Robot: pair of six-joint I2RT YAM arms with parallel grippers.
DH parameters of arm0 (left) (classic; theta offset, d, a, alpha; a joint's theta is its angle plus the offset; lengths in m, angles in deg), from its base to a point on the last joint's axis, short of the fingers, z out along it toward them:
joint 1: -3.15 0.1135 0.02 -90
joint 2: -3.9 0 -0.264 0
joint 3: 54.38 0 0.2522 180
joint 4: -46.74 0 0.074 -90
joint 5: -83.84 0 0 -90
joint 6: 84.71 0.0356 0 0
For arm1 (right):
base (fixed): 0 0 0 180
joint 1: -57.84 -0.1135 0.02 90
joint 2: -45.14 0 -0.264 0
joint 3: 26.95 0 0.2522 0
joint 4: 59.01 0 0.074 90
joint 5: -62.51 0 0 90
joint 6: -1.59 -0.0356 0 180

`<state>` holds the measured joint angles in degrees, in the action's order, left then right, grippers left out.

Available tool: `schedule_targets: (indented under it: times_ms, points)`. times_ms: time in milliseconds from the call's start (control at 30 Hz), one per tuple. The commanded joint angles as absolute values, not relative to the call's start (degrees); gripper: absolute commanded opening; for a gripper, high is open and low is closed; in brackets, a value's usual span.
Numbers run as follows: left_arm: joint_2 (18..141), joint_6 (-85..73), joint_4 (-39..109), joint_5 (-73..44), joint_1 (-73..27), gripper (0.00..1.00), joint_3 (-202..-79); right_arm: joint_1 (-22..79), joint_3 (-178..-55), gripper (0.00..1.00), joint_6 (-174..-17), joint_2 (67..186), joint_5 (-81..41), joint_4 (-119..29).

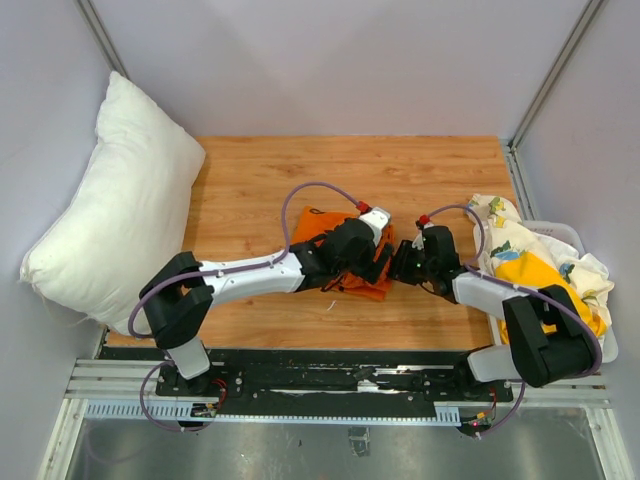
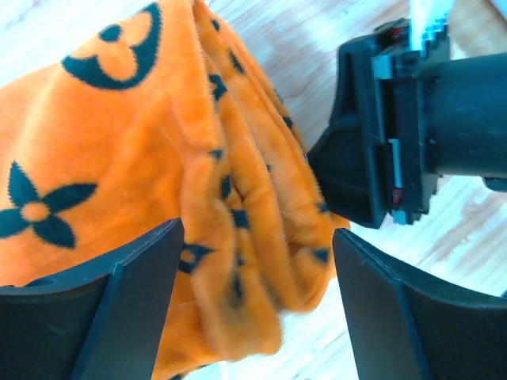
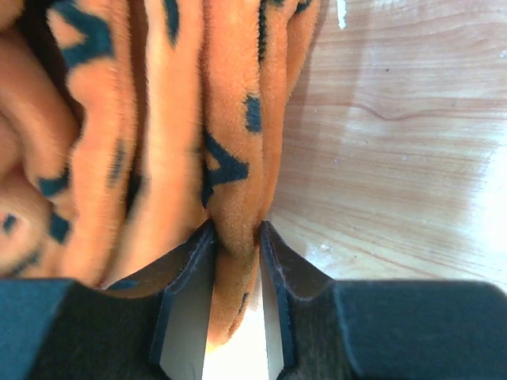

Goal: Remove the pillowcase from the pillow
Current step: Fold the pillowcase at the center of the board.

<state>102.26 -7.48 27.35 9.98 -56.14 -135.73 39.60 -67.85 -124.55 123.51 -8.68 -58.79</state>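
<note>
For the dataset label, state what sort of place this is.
Probably a robot lab cell, not a home: plain panel walls on metal framing, a wooden table, and an aluminium mounting rail along its near edge.

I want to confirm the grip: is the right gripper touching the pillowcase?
Touching. The right wrist view shows a fold of the pillowcase pinched in the right gripper, with orange fabric pressed against the inner faces of both jaws.
</note>
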Motion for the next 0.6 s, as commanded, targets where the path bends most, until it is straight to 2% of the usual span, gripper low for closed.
schedule_targets:
  times_ms: [0, 67, 333, 567]
  points:
    - [95.28, -8.65, 35.29, 3.72, -56.1, 0.91, -131.4, 38.89, -67.01, 0.31, -123.79, 121.09, -10.34, -55.84]
    - [91.09, -9.18, 38.24, 0.13, -54.7, 0.99, -128.22, 38.88, -67.03, 0.35, -123.39, 119.03, -11.93, -53.78]
    - [73.32, -16.36, 50.73, -23.03, -40.93, 0.99, -115.58, 38.94, -69.67, 0.73, -121.81, 107.73, -20.13, -42.05]
    - [65.32, -24.24, 55.2, -26.14, -25.84, 0.99, -107.27, 38.88, -72.12, 0.96, -121.8, 101.32, -25.28, -37.41]
